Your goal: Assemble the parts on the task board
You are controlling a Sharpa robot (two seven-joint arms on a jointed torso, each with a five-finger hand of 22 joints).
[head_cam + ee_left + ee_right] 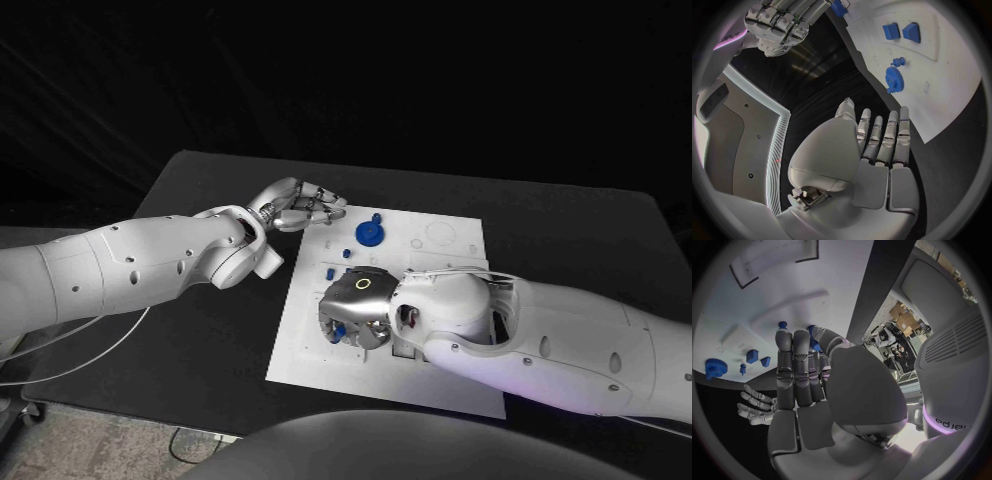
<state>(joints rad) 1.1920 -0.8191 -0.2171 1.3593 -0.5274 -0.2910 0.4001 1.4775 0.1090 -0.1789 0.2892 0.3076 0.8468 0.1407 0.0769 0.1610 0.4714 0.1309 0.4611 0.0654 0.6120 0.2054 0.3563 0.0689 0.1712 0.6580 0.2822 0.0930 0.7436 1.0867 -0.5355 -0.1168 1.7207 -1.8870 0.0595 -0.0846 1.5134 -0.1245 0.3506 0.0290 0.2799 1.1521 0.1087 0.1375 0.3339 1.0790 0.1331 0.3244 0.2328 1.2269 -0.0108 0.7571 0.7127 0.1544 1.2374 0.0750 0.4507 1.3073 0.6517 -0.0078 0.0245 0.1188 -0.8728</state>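
The white task board [433,380] lies in the middle of the black table. My right hand [361,305] hovers low over its left half, and its thumb and fingers close round a small blue part [813,338], also seen under the hand [336,330]. A blue gear [371,234] stands near the board's far edge, with a small blue peg [897,61] beside it. Two blue blocks [891,31] lie side by side further in. My left hand [296,207] hangs over the table just off the board's far left corner, its fingers [879,140] straight and holding nothing.
Printed outlines and shallow recesses [440,235] mark the board's far right part. Bare black tabletop [216,330] runs along the board's left side under my left arm, and more lies to the right [577,240].
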